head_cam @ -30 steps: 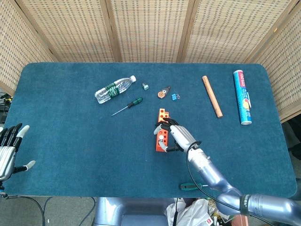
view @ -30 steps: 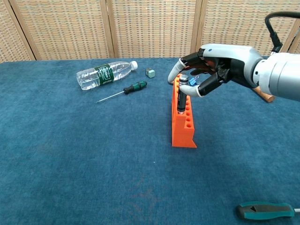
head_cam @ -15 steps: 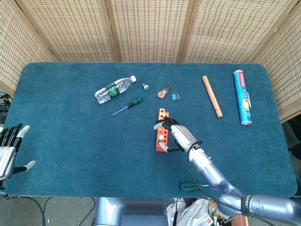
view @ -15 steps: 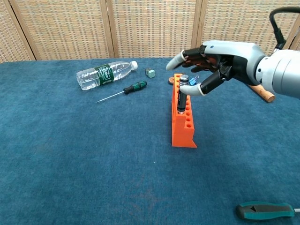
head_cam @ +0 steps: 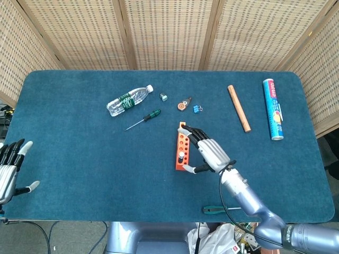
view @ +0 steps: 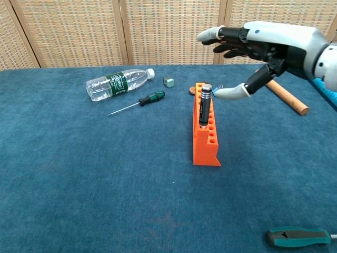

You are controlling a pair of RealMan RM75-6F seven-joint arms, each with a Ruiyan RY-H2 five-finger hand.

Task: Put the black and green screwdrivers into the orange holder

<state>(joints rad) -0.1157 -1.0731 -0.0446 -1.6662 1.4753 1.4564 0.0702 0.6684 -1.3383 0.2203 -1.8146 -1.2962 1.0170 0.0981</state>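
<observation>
Black screwdriver (view: 204,104) upright in orange holder (view: 206,138); right hand (view: 261,47) released (fingers spread).

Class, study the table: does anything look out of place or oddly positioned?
Yes: a teal-handled tool lies at the table's near edge, far from the other items. The water bottle lies on its side.

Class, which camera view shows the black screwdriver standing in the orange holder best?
The chest view: the black screwdriver stands upright in the orange holder, seen side-on. The head view looks straight down, showing only its small top end.
</observation>
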